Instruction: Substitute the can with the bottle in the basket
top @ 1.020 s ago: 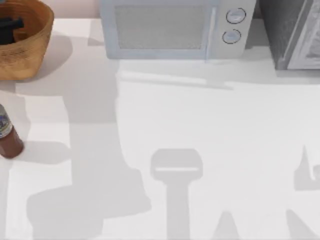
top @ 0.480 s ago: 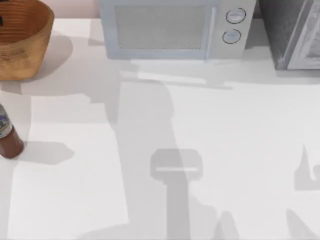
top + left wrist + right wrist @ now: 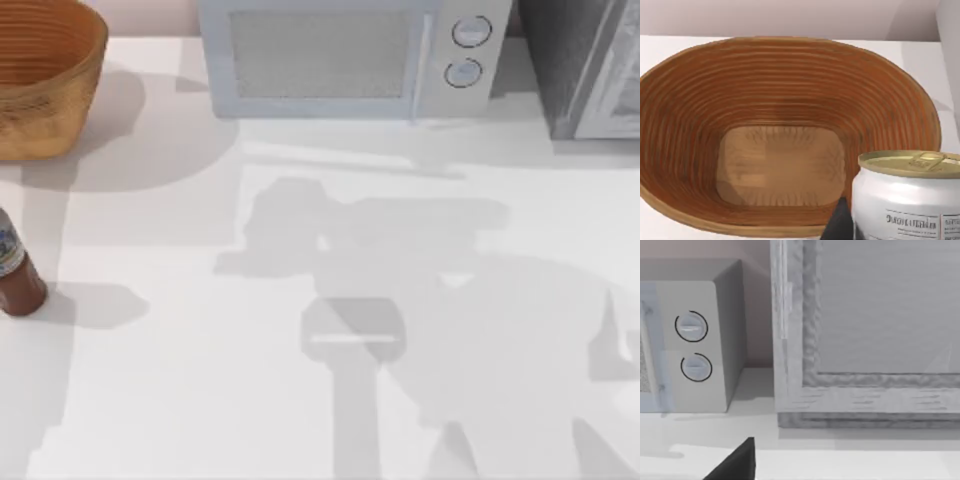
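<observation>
Left claw with can above basket

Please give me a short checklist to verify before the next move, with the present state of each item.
1. Can out of the basket: ok; in the left wrist view it is close to the camera, above and in front of the rim.
2. Basket floor free for the bottle: ok.
3. Bottle upright on the table, at its left edge: ok.
4. Left claw firmly shut on the can: cannot tell.
5. Landing spot for the can: cannot tell.
6. Right claw state: cannot tell.
</observation>
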Tool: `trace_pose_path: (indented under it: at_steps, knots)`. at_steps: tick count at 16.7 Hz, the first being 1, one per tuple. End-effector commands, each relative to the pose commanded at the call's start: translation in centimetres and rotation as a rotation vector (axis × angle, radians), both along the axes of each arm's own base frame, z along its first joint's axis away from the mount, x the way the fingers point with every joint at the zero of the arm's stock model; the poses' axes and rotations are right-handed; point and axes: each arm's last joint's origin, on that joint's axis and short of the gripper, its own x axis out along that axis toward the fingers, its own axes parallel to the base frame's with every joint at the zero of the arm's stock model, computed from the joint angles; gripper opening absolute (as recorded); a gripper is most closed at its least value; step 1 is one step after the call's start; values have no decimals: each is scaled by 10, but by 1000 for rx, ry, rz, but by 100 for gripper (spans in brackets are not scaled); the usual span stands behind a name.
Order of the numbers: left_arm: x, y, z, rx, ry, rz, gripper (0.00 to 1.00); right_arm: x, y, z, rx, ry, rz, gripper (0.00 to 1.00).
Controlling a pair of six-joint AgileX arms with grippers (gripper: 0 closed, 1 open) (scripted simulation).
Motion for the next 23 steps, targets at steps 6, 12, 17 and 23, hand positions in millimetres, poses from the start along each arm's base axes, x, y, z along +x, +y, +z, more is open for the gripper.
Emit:
trace_pose_path:
  at_steps: [6,12,17,23]
  knots:
    - [-154,-28,-25,46,-320,13,0,0,0,0,0,0,0,100]
    - [-236,-37,-129,46,-571,28,0,0,0,0,0,0,0,100]
    - [-250,-39,-196,33,-698,37,0,0,0,0,0,0,0,100]
    - [-250,-40,-210,29,-729,39,0,0,0,0,0,0,0,100]
